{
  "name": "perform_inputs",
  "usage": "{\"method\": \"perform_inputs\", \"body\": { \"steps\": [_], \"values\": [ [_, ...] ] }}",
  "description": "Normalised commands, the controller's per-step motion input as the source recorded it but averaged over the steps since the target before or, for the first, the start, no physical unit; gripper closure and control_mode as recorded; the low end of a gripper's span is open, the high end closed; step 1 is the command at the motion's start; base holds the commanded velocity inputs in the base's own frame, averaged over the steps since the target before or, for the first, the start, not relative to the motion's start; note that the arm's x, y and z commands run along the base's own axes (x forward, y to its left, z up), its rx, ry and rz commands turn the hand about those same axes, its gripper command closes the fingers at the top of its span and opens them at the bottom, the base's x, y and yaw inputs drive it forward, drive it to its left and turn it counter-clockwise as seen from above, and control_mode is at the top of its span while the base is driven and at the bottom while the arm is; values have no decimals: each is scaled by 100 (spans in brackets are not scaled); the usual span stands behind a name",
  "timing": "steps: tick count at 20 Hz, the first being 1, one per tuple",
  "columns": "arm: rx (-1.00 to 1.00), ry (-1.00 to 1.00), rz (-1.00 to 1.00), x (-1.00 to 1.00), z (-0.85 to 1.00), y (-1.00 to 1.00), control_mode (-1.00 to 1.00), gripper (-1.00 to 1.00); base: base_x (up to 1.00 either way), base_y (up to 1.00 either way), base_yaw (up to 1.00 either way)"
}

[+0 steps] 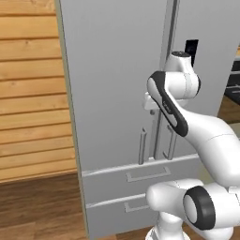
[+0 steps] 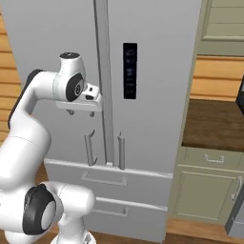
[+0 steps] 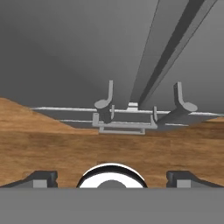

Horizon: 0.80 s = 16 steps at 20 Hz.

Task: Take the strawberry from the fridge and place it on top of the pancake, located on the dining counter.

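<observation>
The tall light-grey double-door fridge [image 2: 143, 119] is standing shut, both doors closed. The gripper [image 2: 81, 113] is hanging just in front of the left door, above the vertical bar handles [image 2: 89, 148], pointing down. Its jaws are spreading wide, gripping nothing. Two lower drawers [image 2: 107, 180] are sitting below the gripper.
</observation>
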Motion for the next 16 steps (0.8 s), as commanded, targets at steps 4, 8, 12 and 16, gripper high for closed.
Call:
{"method": "perform_inputs", "body": {
  "steps": [4, 8, 12, 16],
  "values": [
    [0, 0, 0, 0, 0, 0, 100, -100, 16, -33, 0],
    [0, 0, 0, 0, 0, 0, 100, -100, -6, -13, 0],
    [0, 0, 0, 0, 0, 0, 100, -100, -61, -13, -4],
    [0, 0, 0, 0, 0, 0, 100, -100, -90, -21, -6]
  ]
}}
